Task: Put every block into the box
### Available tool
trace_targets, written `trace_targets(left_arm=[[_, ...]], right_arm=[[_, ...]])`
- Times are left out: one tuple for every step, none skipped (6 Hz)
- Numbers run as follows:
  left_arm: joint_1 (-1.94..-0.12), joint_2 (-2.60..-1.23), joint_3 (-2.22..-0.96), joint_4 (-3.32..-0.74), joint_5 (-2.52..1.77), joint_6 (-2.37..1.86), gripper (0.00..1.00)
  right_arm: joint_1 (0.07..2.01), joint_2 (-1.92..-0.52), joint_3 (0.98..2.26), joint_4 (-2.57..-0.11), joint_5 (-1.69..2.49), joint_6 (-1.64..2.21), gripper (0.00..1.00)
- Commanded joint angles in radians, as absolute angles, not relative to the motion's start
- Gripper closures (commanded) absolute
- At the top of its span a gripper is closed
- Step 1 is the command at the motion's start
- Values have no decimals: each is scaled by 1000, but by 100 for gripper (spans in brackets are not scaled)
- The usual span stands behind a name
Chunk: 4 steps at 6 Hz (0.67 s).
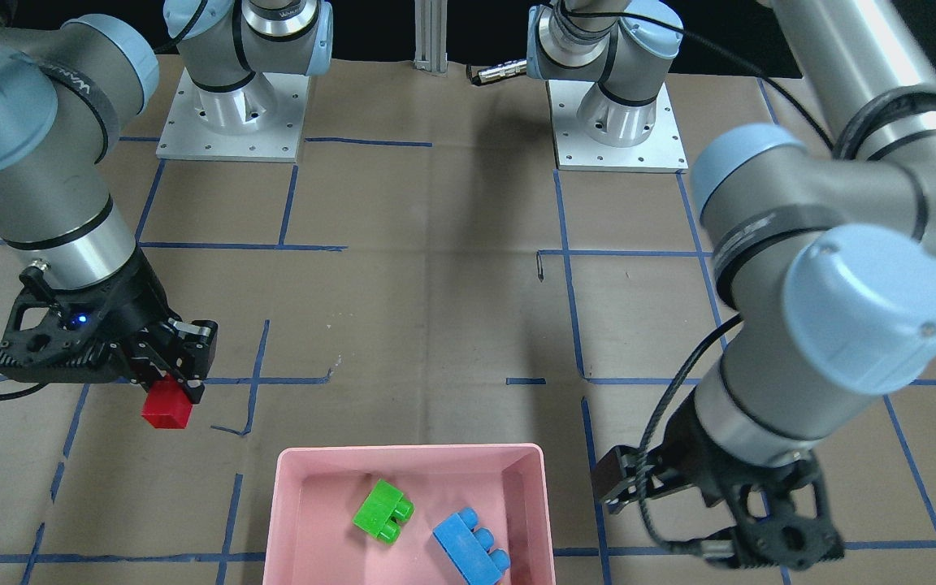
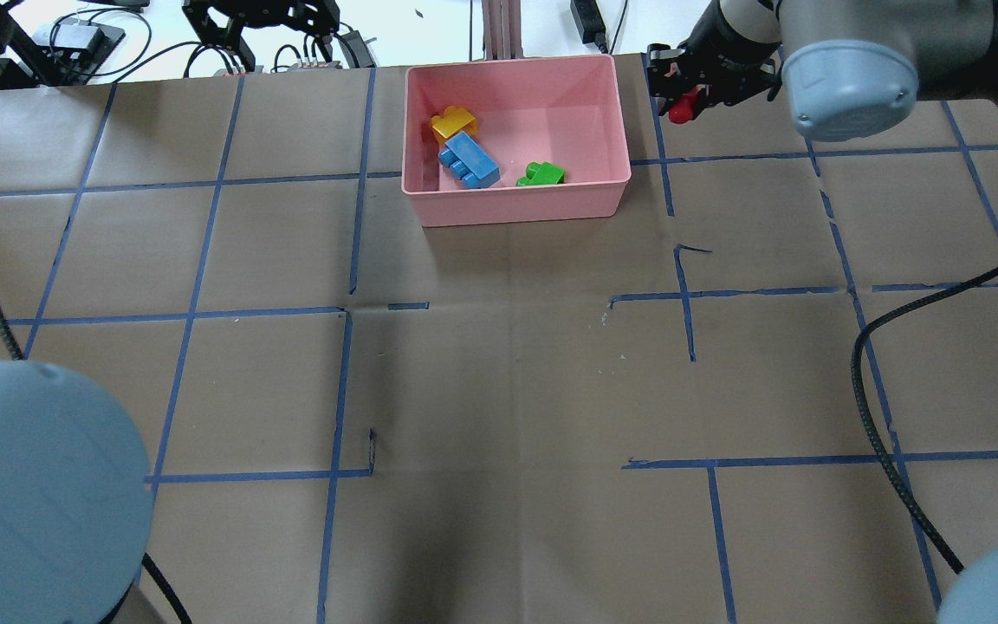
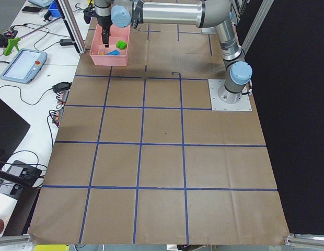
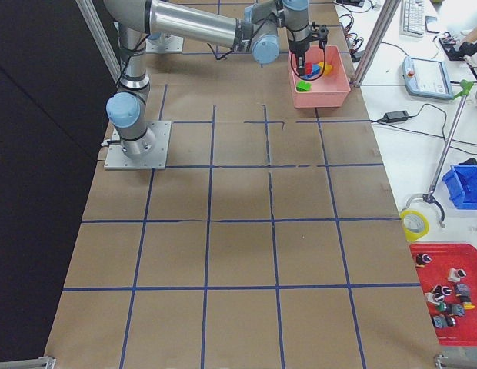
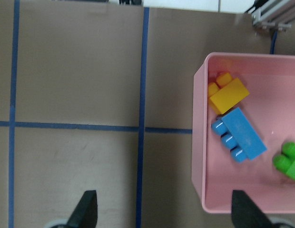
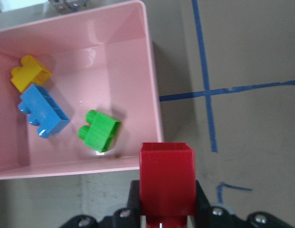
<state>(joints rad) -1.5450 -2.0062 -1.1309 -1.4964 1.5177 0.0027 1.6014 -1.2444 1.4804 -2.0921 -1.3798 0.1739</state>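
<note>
Three of the four blocks are already in the box (image 2: 516, 208): one green (image 2: 541, 174), one blue (image 2: 468, 160) and one yellow (image 2: 454, 122). Yellow and blue sit right up against each other, and green is a bit apart from them.

The fourth is the single red (image 1: 167, 410). It's pinched in the right gripper (image 1: 179, 388) and hangs above the desk (image 2: 508, 390), just outside the box wall on the robot's right side. It isn't over the box yet. The left gripper (image 5: 166, 216) is spread wide with nothing in it, up by the box's opposite side.

If I were driving, I'd slide red sideways with enough height to clear the rim. I'd stop over the bare pink floor beside green and go lower before letting go, so it doesn't bounce out or land on green.

So the count is one box, four blocks and two grippers.
</note>
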Motion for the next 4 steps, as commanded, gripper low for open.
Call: trace_targets(left_arm=[[-1539, -1790, -1384, -1496, 1519, 20, 1], [-1540, -1720, -1438, -1502, 1522, 21, 1], [-1543, -1685, -1445, -1520, 1523, 21, 1], [-1543, -1658, -1445, -1557, 1525, 21, 1]], right_arm=[[1711, -1107, 1337, -2112, -1321, 340, 93], [1741, -1022, 1266, -2181, -1321, 362, 92], [1764, -958, 1197, -2187, -1319, 373, 91], [1767, -918, 1160, -2203, -1318, 368, 70]])
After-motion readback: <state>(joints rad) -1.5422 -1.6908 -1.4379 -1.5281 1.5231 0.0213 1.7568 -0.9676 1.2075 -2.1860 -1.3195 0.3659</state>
